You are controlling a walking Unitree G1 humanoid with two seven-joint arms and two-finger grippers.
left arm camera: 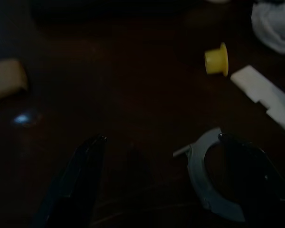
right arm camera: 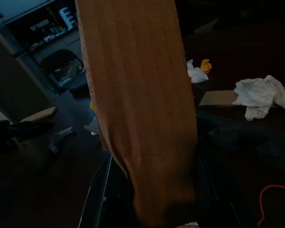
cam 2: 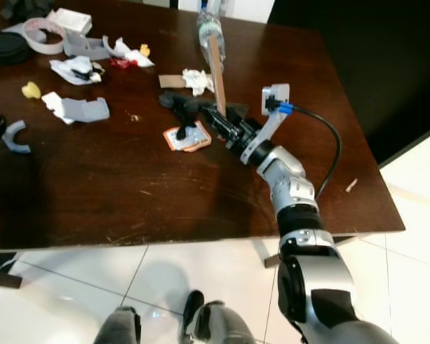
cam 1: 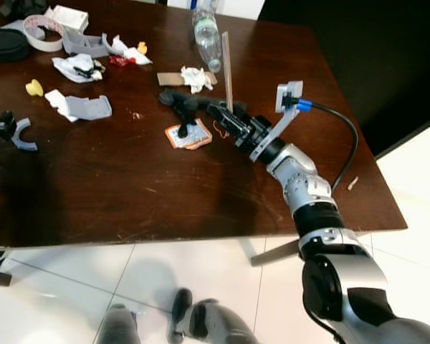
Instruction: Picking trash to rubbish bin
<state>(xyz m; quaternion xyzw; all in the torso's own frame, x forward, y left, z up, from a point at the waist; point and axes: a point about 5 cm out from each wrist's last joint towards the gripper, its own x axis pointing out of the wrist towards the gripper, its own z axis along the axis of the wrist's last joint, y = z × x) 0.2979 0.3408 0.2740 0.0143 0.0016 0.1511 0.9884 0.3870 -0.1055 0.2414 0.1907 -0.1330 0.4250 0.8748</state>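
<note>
Trash lies scattered over a dark wooden table (cam 1: pixel 129 193). My right gripper (cam 1: pixel 201 107) reaches across the middle of the table, shut on a long brown cardboard strip (cam 1: pixel 227 72) that stands upright out of it. In the right wrist view the same cardboard strip (right arm camera: pixel 137 109) rises close before the camera. Under the fingers lies an orange-rimmed packet (cam 1: pixel 188 135). Just beyond are a crumpled tissue (cam 1: pixel 196 75) and a flat brown card (cam 1: pixel 170 79). My left gripper (left arm camera: pixel 161 137) is low over the table's left side, open, with a grey curved piece (left arm camera: pixel 199 175) against one finger.
A clear plastic bottle (cam 1: pixel 206 32) lies at the far edge. White wrappers (cam 1: pixel 79 67), a yellow cap (cam 1: pixel 34 88), a grey-white piece (cam 1: pixel 86 107), a black case (cam 1: pixel 3 44), a tape roll (cam 1: pixel 39 32) and a white box (cam 1: pixel 66 16) crowd the far left. White tiled floor (cam 1: pixel 72 287) lies below the near edge.
</note>
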